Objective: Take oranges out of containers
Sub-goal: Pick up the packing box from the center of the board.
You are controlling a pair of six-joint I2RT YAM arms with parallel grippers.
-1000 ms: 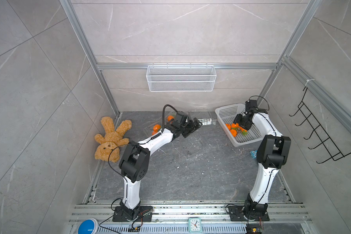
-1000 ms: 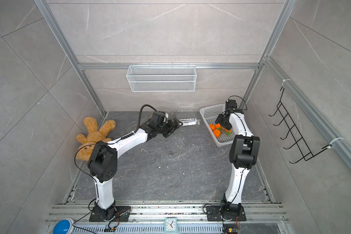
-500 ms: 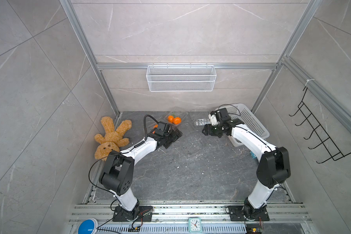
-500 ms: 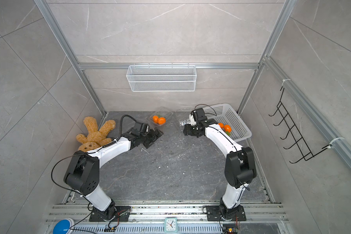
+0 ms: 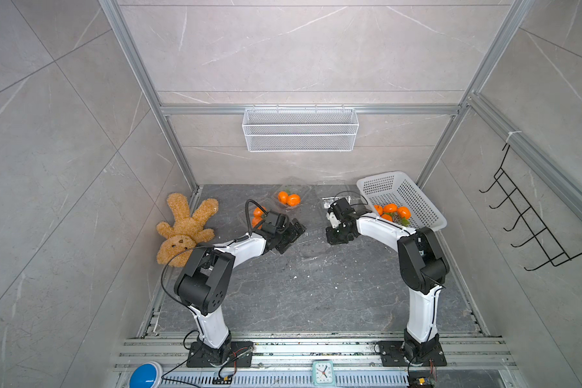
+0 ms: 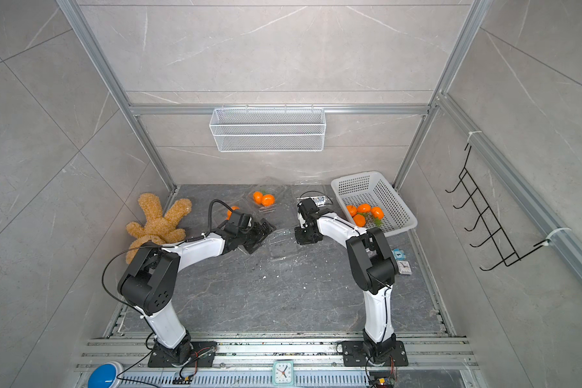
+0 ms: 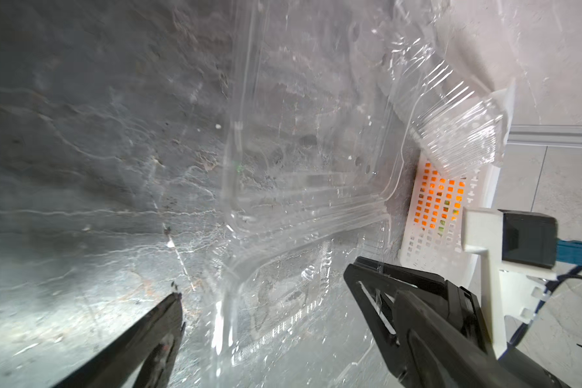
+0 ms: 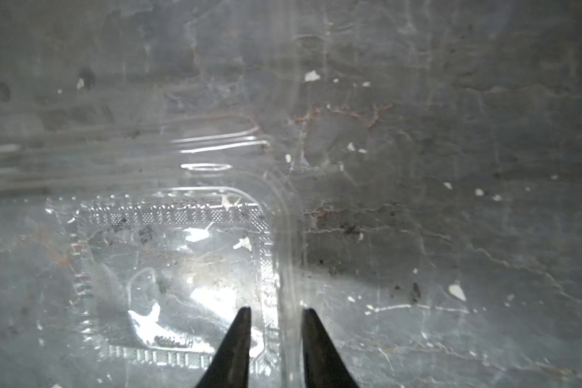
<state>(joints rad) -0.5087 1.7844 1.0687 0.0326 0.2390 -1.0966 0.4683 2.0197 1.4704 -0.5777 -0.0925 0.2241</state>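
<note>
— Now, right end effector (image 8: pixel 277 309) on what?
— Rim of the empty container (image 8: pixel 168 268) between narrow tips, pinch unclear. Left end effector (image 7: pixel 262 282) wide, nearer the boxed oranges (image 5: pixel 258 212) just beyond its wrist.

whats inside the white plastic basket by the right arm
Four oranges with a few green leaves, bunched at its near end; the rest of the basket floor shows bare. Whatever lies under the fruit is covered.
</note>
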